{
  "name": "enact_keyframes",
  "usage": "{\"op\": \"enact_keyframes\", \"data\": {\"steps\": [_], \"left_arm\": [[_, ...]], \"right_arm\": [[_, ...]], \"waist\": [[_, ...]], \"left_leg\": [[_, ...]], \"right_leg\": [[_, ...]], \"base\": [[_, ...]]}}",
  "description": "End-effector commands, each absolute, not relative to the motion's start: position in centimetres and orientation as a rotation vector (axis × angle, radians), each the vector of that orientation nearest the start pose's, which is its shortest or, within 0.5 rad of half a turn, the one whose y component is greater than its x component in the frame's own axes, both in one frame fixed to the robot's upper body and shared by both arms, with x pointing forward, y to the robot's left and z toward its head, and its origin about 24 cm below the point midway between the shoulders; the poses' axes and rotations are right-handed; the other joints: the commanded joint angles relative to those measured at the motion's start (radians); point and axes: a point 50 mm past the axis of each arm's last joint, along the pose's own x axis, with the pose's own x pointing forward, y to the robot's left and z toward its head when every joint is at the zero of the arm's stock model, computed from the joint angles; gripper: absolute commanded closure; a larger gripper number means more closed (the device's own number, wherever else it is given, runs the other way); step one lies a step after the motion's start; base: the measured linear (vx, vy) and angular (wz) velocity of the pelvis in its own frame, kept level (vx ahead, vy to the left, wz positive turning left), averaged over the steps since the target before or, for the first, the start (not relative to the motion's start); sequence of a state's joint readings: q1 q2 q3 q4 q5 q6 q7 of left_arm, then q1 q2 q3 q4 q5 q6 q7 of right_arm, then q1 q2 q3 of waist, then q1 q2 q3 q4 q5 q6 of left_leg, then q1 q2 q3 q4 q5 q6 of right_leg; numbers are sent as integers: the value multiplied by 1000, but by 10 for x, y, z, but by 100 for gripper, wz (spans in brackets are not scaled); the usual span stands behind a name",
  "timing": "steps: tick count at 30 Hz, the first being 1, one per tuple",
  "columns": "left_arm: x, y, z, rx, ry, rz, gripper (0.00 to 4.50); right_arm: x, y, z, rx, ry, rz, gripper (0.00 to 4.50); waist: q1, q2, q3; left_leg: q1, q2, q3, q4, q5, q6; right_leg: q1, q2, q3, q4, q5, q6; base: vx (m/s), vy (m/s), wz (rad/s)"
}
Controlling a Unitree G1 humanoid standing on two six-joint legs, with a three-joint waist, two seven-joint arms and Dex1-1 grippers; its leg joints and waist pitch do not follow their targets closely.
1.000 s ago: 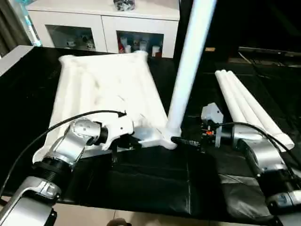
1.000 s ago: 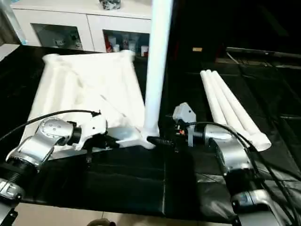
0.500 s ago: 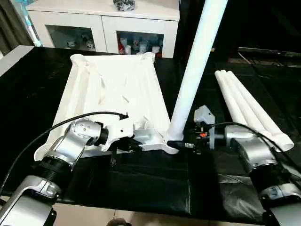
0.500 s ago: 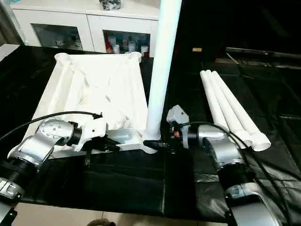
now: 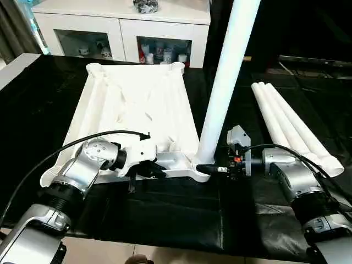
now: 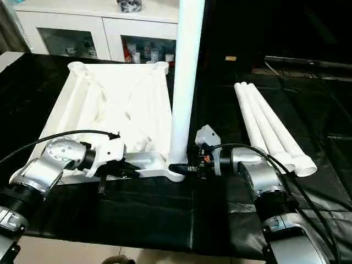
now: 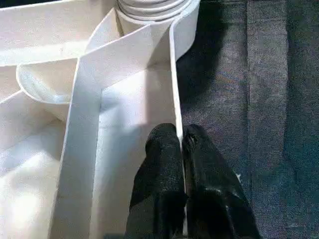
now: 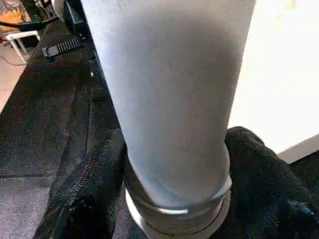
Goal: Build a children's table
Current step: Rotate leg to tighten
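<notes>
Tabletop, white plastic and flipped ribbed side up, lies on a black-covered work surface, its long sides running away from the robot toward a white glass-door cabinet at the back. At the near edge of this top, the left gripper pinches the thin upright rim wall, one black finger inside the wall and the other outside it, closed tight on the plastic. The silver left forearm reaches in from the near left, with a black cable looping over it.

Right of that grip, at the near right corner lobe of the top, a long white leg stands nearly upright, leaning slightly to the right as it rises, its lower end seated in the corner socket. The right gripper meets the leg at its very base, and the right wrist view shows the black fingers wrapped around either side of the round leg just above the socket ring, so it is clasping the leg.

Further right, well apart from the top, three spare legs lie side by side on the black surface, touching one another, their wider ends nearest the robot.
</notes>
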State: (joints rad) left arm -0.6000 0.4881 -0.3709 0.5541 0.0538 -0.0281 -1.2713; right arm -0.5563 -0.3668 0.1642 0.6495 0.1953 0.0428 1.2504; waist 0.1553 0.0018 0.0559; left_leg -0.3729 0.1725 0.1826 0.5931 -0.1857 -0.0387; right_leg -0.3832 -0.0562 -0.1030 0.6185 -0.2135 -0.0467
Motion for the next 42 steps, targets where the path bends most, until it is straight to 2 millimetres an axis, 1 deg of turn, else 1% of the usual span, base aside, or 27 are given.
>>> {"op": "enact_keyframes", "data": {"steps": [1, 4, 5, 7, 8, 11, 13, 15, 16, 17, 18, 19, 20, 23, 25, 26, 28, 29, 30, 31, 32, 33, 35, 36, 37, 39, 42], "left_arm": [[308, 147, 55, 673, 494, -1489, 450], [308, 148, 55, 667, 500, -1487, 450], [308, 149, 55, 659, 504, -1484, 450], [309, 149, 55, 649, 504, -1479, 450], [310, 149, 54, 619, 507, -1467, 450], [312, 148, 54, 593, 515, -1440, 450], [322, 138, 56, 477, 495, -1311, 450], [329, 130, 59, 408, 475, -1238, 450], [333, 125, 62, 369, 457, -1190, 450], [333, 125, 62, 366, 455, -1186, 450], [341, 112, 69, 255, 429, -1083, 450], [343, 109, 70, 233, 425, -1064, 450], [345, 104, 72, 200, 420, -1034, 450], [349, 90, 76, 156, 407, -963, 450], [350, 85, 78, 146, 403, -938, 450], [350, 74, 80, 134, 395, -909, 450], [350, 70, 80, 139, 390, -903, 450], [348, 67, 80, 168, 383, -905, 450], [347, 66, 79, 187, 380, -909, 450], [346, 66, 79, 202, 379, -913, 450], [346, 66, 78, 209, 378, -912, 450], [346, 71, 76, 245, 381, -908, 450], [347, 81, 73, 277, 398, -890, 450], [347, 81, 72, 278, 398, -890, 450], [347, 87, 70, 298, 408, -888, 450], [347, 93, 68, 307, 418, -886, 450], [348, 106, 66, 336, 431, -888, 450]], "right_arm": [[313, -150, 52, -102, 320, 1318, 181], [310, -150, 48, -94, 331, 1319, 183], [309, -150, 46, -92, 337, 1319, 183], [308, -150, 44, -88, 342, 1318, 183], [306, -149, 40, -76, 352, 1310, 183], [304, -148, 36, -60, 357, 1295, 183], [303, -143, 29, 16, 356, 1191, 184], [303, -140, 23, 50, 374, 1114, 184], [303, -137, 19, 62, 380, 1064, 184], [303, -137, 19, 63, 380, 1060, 184], [305, -125, 10, 133, 399, 938, 184], [305, -123, 8, 150, 408, 912, 184], [307, -117, 5, 175, 420, 865, 184], [317, -93, 1, 233, 449, 737, 184], [322, -84, 2, 253, 454, 693, 186], [330, -69, 7, 259, 464, 641, 186], [332, -64, 9, 242, 466, 633, 186], [333, -61, 10, 217, 463, 626, 186], [332, -60, 10, 221, 458, 639, 186], [332, -59, 10, 225, 454, 651, 135], [332, -60, 10, 223, 453, 650, 122], [330, -64, 8, 206, 449, 650, 122], [330, -71, 6, 173, 435, 628, 122], [330, -71, 6, 173, 435, 627, 104], [330, -80, 4, 177, 431, 606, 78], [330, -89, 1, 176, 425, 586, 74], [327, -110, 0, 162, 400, 576, 56]], "waist": [[-2, 2, -77], [-2, 6, -76], [-1, 11, -76], [-2, 9, -75], [0, 20, -77], [-2, 14, -75], [-1, 19, -71], [-3, 14, -64], [-2, 16, -63], [-7, 15, -57], [-15, 17, -54], [-16, 17, -53], [-23, 12, -55], [-33, 17, -59], [-44, 17, -60], [-48, 14, -62], [-53, 18, -64], [-53, 19, -67], [-54, 6, -70], [-50, 10, -72], [-50, 13, -73], [-49, 12, -73], [-48, 14, -72], [-50, 13, -70], [-51, 14, -68], [-57, 18, -65], [-60, 20, -63]], "left_leg": [[14, 81, -30, -57, -81, 75], [14, 81, -30, -57, -85, 77], [15, 81, -31, -56, -91, 73], [15, 80, -30, -57, -104, 69], [16, 81, -32, -57, -107, 64], [17, 82, -32, -59, -124, 57], [20, 82, -32, -61, -150, 48], [29, 82, -32, -68, -205, 24], [30, 81, -33, -69, -221, 18], [34, 80, -35, -73, -255, 4], [41, 82, -36, -76, -289, -12], [44, 81, -40, -77, -304, -17], [43, 77, -42, -79, -311, -21], [30, 72, -45, -79, -271, -14], [33, 71, -43, -77, -260, -11], [29, 70, -40, -75, -242, -5], [24, 69, -40, -75, -215, 0], [25, 70, -38, -74, -191, 11], [23, 70, -34, -72, -156, 27], [22, 71, -35, -70, -136, 35], [19, 70, -33, -69, -106, 52], [18, 69, -32, -68, -96, 63], [18, 69, -32, -68, -105, 66], [17, 69, -32, -70, -114, 62], [17, 70, -33, -71, -124, 59], [19, 70, -34, -74, -174, 44], [20, 70, -35, -77, -199, 39]], "right_leg": [[51, -119, 70, -58, -31, -201], [50, -119, 69, -58, -26, -204], [49, -119, 69, -58, -30, -205], [51, -118, 69, -61, -36, -205], [50, -120, 69, -60, -37, -206], [51, -119, 69, -63, -47, -209], [49, -120, 69, -70, -86, -207], [48, -123, 71, -83, -200, -197], [48, -126, 70, -87, -242, -190], [46, -128, 71, -99, -329, -168], [43, -129, 72, -104, -385, -156], [40, -132, 70, -110, -413, -153], [46, -132, 70, -113, -446, -133], [50, -133, 68, -113, -428, -122], [44, -128, 71, -111, -395, -129], [47, -129, 72, -108, -364, -140], [50, -124, 70, -101, -312, -149], [51, -123, 72, -97, -254, -159], [52, -121, 73, -91, -187, -167], [55, -123, 73, -84, -153, -175], [55, -121, 72, -80, -102, -184], [56, -121, 72, -79, -81, -187], [56, -123, 72, -81, -94, -184], [56, -123, 71, -83, -114, -182], [56, -123, 71, -85, -132, -179], [55, -123, 71, -94, -209, -165], [53, -119, 71, -102, -252, -145]], "base": [[0, 0, 0], [0, 0, 0], [0, 0, 0], [0, 0, 0], [0, 0, 0], [0, 0, 0], [0, 0, 0], [0, 0, 0], [0, 0, 0], [0, 0, 0], [0, 0, 0], [0, 0, 0], [0, 0, 0], [0, 0, 0], [0, 0, 0], [0, 0, 0], [0, 0, 0], [0, 0, 0], [50, -1, 2], [50, -1, 2], [0, 0, 0], [0, 0, 0], [0, 0, 0], [0, 0, 0], [0, 0, 0], [0, 0, 0], [0, 0, 0]]}}
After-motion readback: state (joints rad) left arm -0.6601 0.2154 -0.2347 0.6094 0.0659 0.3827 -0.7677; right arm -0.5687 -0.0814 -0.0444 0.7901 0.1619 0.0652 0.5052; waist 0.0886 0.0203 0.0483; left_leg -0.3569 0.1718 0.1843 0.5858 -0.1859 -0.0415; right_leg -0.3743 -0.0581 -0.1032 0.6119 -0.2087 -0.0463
